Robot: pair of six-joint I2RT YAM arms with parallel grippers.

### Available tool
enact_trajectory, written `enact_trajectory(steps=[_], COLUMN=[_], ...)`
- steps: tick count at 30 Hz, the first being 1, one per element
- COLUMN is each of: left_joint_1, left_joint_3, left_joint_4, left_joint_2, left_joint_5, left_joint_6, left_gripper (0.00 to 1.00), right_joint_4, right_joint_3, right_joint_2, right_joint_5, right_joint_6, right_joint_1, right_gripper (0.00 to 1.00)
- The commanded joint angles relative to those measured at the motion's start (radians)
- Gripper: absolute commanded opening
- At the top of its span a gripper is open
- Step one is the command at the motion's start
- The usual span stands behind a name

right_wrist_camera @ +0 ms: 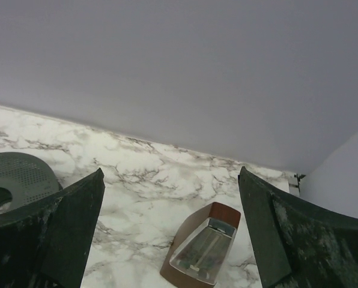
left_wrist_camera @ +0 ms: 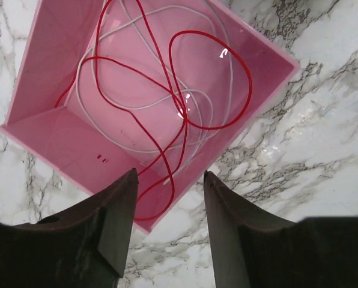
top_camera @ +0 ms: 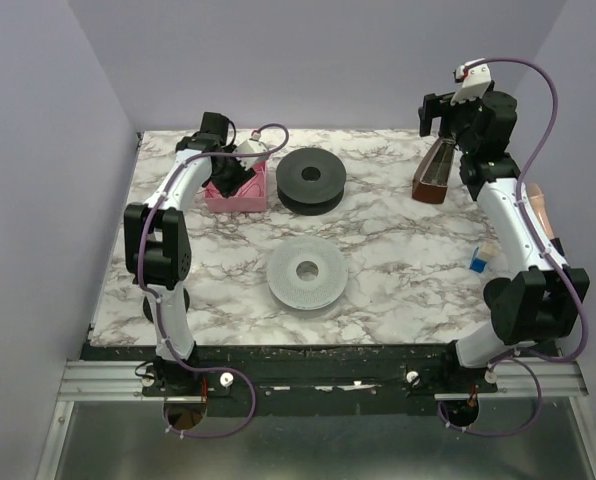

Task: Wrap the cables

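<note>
Wrapping is not yet beginning: nearer than the pink box (top_camera: 248,196), the grey spool (top_camera: 306,272) is lying bare. The left tool (left_wrist_camera: 170,180) is hanging unclenched over that box, the cables (left_wrist_camera: 250,90) lying coiled inside it. Well right of the box, the right tool (right_wrist_camera: 171,180) is gaping empty.

Two spools (top_camera: 311,178); one pink box (left_wrist_camera: 41,72); cables (left_wrist_camera: 180,111), seemingly two; one brown tray (top_camera: 435,175).
</note>
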Motion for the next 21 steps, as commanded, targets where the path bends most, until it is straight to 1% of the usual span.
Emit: enact_trajectory(steps=[1,4,7,10,17,21], left_joint_1=[-0.018,-0.017,-0.017,-0.018,-0.017,-0.017], left_joint_3=[0.171,0.242,0.237,0.214,0.197,0.191], left_joint_4=[-0.151,-0.181,-0.166,-0.134,-0.166,-0.129], left_joint_2=[0.117,0.170,0.166,0.157,0.181,0.200], left_joint_5=[-0.102,-0.124,-0.102,-0.111,-0.142,-0.212], left_joint_6=[0.026,-0.008,-0.017,-0.014,0.018,0.008], left_gripper=[0.52,0.50,0.49,0.49,0.48,0.41], right_joint_4=[-0.039,-0.031,-0.028,-0.020,-0.014,-0.013], right_joint_3=[-0.018,-0.030,-0.032,-0.036,-0.044,-0.050], right_joint_2=[-0.073,-0.097,-0.114,-0.125,-0.142,-0.146], right_joint_5=[-0.131,-0.131,-0.137,-0.140,-0.137,-0.146], right_joint_6=[0.002,-0.021,-0.033,-0.042,-0.036,-0.036], right_joint_1=[0.027,0.059,0.084,0.097,0.108,0.111], right_gripper=[1.00,1.00,1.00,1.00,1.00,1.00])
